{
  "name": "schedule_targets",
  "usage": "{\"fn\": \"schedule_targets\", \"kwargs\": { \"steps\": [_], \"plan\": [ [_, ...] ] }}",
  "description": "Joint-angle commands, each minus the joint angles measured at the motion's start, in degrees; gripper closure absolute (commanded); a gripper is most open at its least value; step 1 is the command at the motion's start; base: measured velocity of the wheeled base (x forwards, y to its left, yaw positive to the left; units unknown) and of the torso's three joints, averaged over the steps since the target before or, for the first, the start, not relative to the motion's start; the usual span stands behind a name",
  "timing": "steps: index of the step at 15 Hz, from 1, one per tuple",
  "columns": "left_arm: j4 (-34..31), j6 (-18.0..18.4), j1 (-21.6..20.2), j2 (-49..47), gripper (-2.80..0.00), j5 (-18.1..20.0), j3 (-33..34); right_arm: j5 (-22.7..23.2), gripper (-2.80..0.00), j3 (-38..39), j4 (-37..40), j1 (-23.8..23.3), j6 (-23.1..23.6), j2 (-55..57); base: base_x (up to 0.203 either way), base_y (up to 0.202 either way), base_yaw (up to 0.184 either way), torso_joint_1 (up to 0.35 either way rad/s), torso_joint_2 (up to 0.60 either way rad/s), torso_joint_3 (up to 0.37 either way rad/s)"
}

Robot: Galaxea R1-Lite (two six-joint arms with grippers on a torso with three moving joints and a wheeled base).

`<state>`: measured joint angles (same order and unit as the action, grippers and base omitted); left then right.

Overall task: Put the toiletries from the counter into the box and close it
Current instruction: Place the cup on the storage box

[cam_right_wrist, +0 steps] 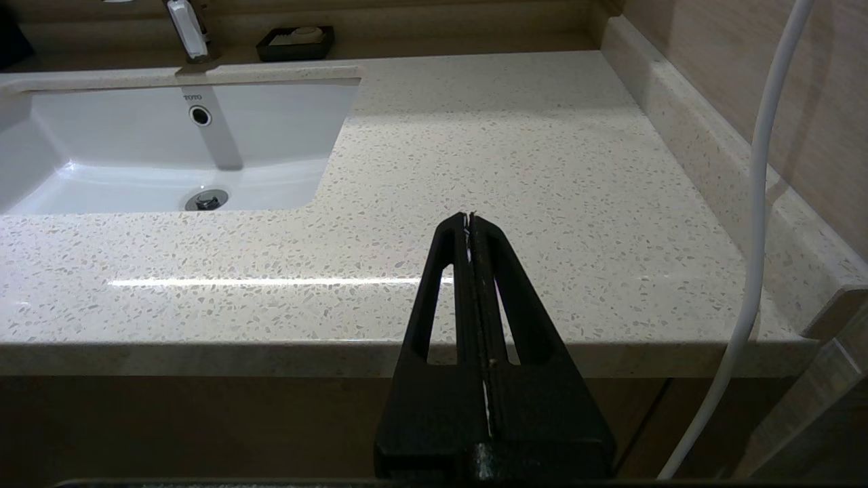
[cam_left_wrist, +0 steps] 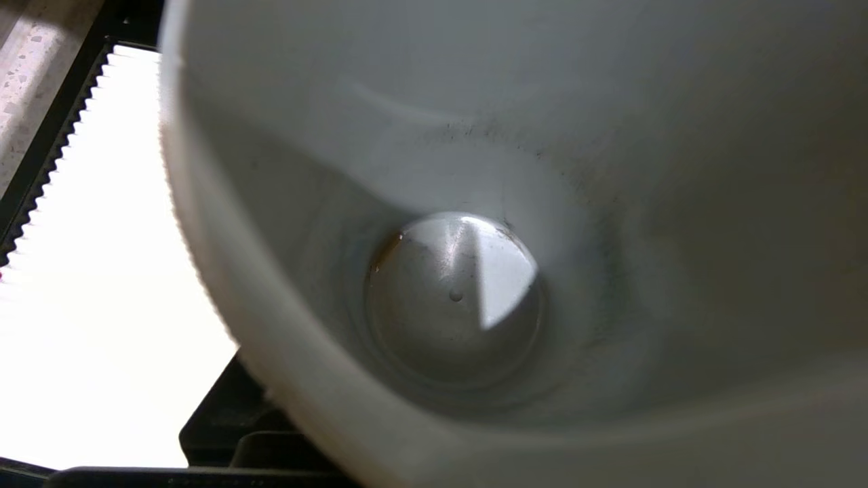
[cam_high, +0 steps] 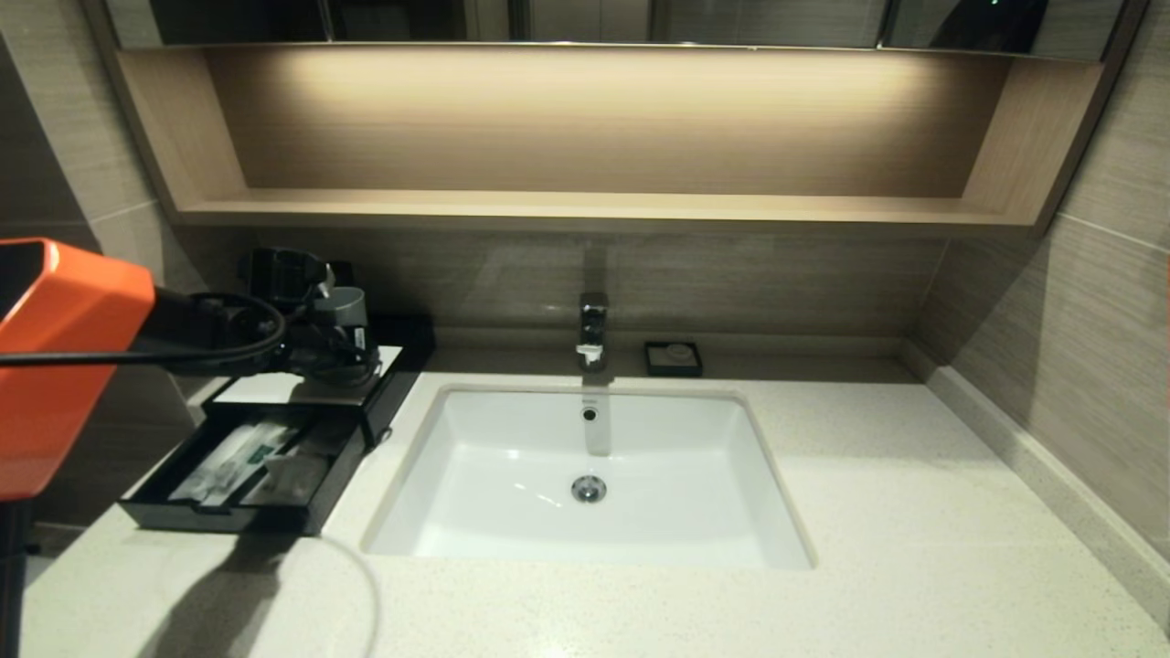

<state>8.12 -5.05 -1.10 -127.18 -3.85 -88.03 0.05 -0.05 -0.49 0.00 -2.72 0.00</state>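
Note:
The black box [cam_high: 388, 388] stands at the counter's [cam_high: 868, 512] back left with its front drawer [cam_high: 219, 521] pulled out. Two long slim wrapped packets [cam_high: 233, 461], one with a green band, lie in the drawer beside a small square packet [cam_high: 292, 475]. My left gripper [cam_high: 320, 356] hangs over the box's white top panel [cam_high: 256, 388], holding a grey cup-like thing [cam_high: 343, 309]. In the left wrist view the inside of a white cup-like vessel [cam_left_wrist: 610, 169] fills most of the picture, with the white panel [cam_left_wrist: 102, 305] beside it. My right gripper [cam_right_wrist: 469, 220] is shut and empty, before the counter's front edge [cam_right_wrist: 203, 356].
The white sunken sink [cam_high: 512, 512] sits mid-counter, with a chrome faucet [cam_high: 592, 331] behind it and a small black soap dish [cam_high: 673, 358] by the back wall. A wooden shelf [cam_high: 594, 206] runs above. A white cable [cam_right_wrist: 759, 203] hangs by the right wall.

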Motion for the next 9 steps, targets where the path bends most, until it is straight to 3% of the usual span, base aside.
{"fn": "schedule_targets", "kwargs": {
  "steps": [1,2,3,9],
  "plan": [
    [0.14,-0.31,-0.05,0.01,0.0,-0.01,-0.21,0.04,0.0,0.02,-0.04,0.0,-0.01,0.0,0.0,0.0,0.0,0.0,0.0,0.0],
    [0.14,-0.31,-0.05,0.01,0.0,-0.01,-0.22,0.01,0.0,0.04,-0.02,0.0,-0.01,0.01,0.0,0.0,0.0,0.0,0.0,0.0],
    [0.14,-0.31,-0.05,0.01,-2.8,-0.01,-0.3,-0.05,0.0,0.05,-0.04,0.0,-0.01,0.0,0.0,0.0,0.0,0.0,0.0,0.0],
    [0.23,-0.4,-0.05,0.09,-2.8,-0.01,-0.23,0.03,0.0,-0.04,-0.04,0.0,-0.01,0.0,0.0,0.0,0.0,0.0,0.0,0.0]
  ]
}}
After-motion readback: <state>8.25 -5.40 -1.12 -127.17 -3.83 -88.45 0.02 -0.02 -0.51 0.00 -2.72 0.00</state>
